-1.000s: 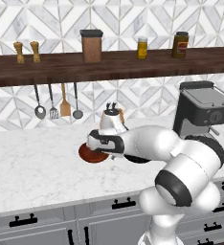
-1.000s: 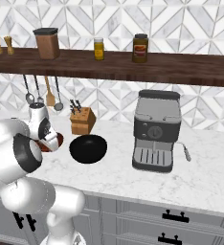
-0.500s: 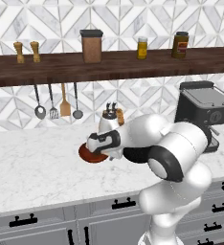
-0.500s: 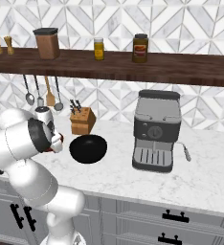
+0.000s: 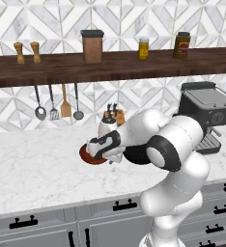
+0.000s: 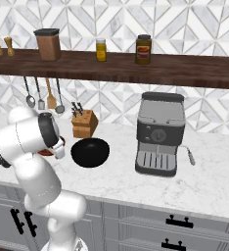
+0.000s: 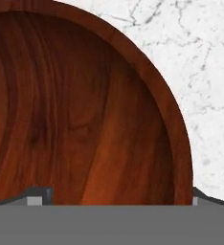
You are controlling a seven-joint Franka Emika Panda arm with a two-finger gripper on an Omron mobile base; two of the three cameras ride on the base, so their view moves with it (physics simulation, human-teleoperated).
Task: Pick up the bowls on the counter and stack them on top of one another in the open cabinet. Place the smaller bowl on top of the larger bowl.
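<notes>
Gripper point(image 5: 101, 153) low over red-brown bowl point(image 5: 92, 155), jaws spread wide astride one side of the rim, nothing gripped yet. Both bowls on the counter point(image 5: 33, 169): red-brown one beside the knife block point(image 6: 83, 124), black bowl point(image 6: 90, 152) just in front of it. Neither lifted nor stacked; cabinet work all ahead. Compared with a second ago, elbow swung forward, hand lower over the bowl.

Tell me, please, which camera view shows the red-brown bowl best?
The hand view: the red-brown bowl is seen from close above, with its wood grain and rim clear on the counter. The left base view shows its near edge beneath the gripper. In the right base view the arm hides nearly all of it.
</notes>
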